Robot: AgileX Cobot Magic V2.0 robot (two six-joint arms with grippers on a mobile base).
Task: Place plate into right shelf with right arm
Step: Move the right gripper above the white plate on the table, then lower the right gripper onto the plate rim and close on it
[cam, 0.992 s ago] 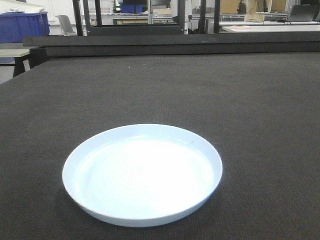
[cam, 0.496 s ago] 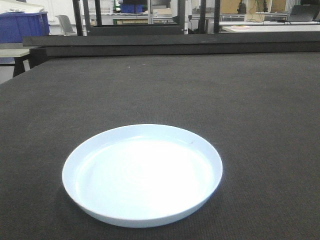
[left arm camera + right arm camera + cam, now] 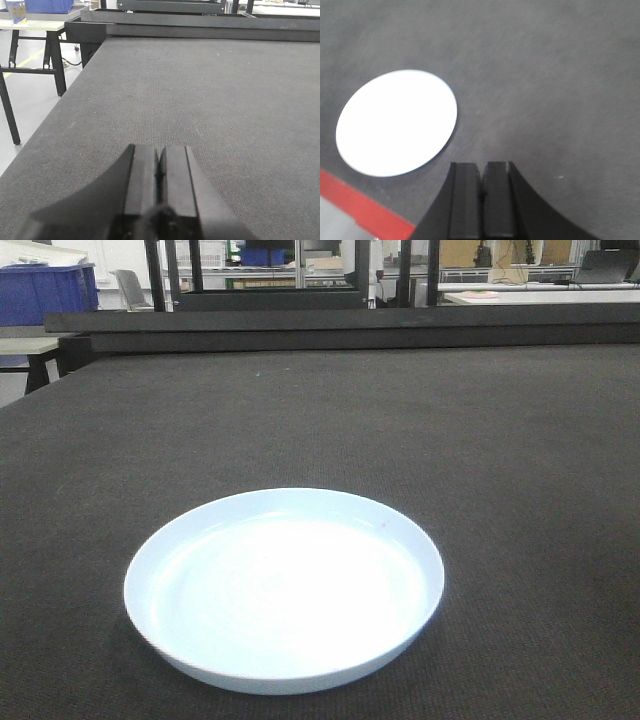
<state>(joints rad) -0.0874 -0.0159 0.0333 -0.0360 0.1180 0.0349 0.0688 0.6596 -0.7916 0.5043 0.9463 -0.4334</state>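
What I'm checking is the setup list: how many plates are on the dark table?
1. The plate lies flat on the dark table, ahead-left of the right gripper; parts of the table are out of view.

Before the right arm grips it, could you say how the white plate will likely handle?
The plate looks rigid and glossy, so it should hold its shape but may slip in a pinch. It lies flat and wide on the textured dark mat, so a push would probably slide it, not tip it.
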